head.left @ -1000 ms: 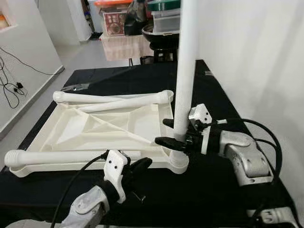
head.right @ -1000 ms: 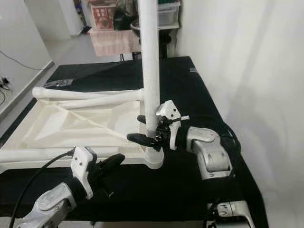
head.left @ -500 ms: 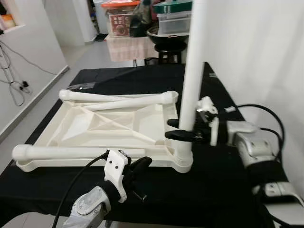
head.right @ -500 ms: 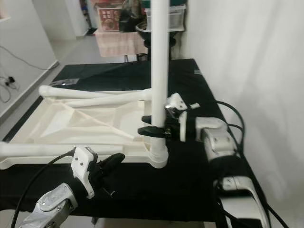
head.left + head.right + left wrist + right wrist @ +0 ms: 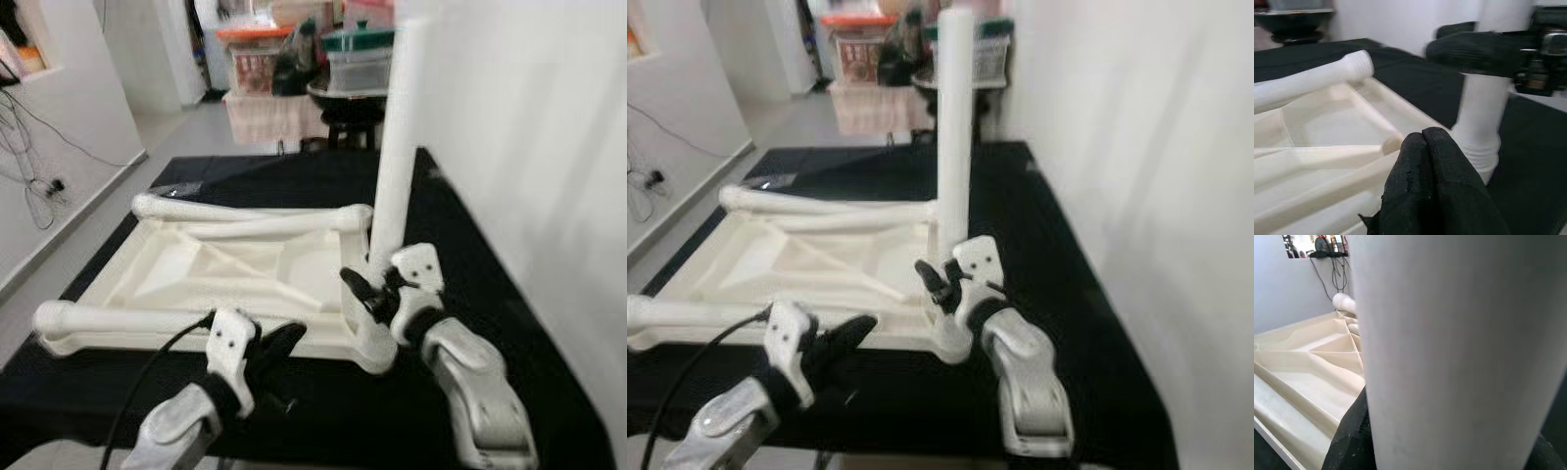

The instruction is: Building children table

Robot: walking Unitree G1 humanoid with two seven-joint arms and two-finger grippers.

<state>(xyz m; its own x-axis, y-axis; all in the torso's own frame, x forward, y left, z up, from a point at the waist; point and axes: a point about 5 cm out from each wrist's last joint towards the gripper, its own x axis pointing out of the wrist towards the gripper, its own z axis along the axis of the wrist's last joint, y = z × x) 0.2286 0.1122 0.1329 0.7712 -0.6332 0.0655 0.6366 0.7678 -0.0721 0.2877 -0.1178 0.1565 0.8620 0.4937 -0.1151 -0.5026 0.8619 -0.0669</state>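
An upturned cream plastic ribbed tabletop [image 5: 225,269] lay on the black cloth-covered table [image 5: 460,235], three loose white tubular legs [image 5: 147,315] resting on it. The left gripper [image 5: 279,343] hovered at its near edge, fingers pressed together. At the near right corner a white leg [image 5: 397,147] stood upright, the right gripper [image 5: 367,289] clasping its base. Bare cloth lay rightward to a white wall [image 5: 549,147].

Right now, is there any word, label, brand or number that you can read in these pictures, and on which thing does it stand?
No text can be read.
The red-fronted box in the back room carries a printed picture, too blurred to read.
The white table top, the upright leg held by the right claw, and the shut left claw show no printing.
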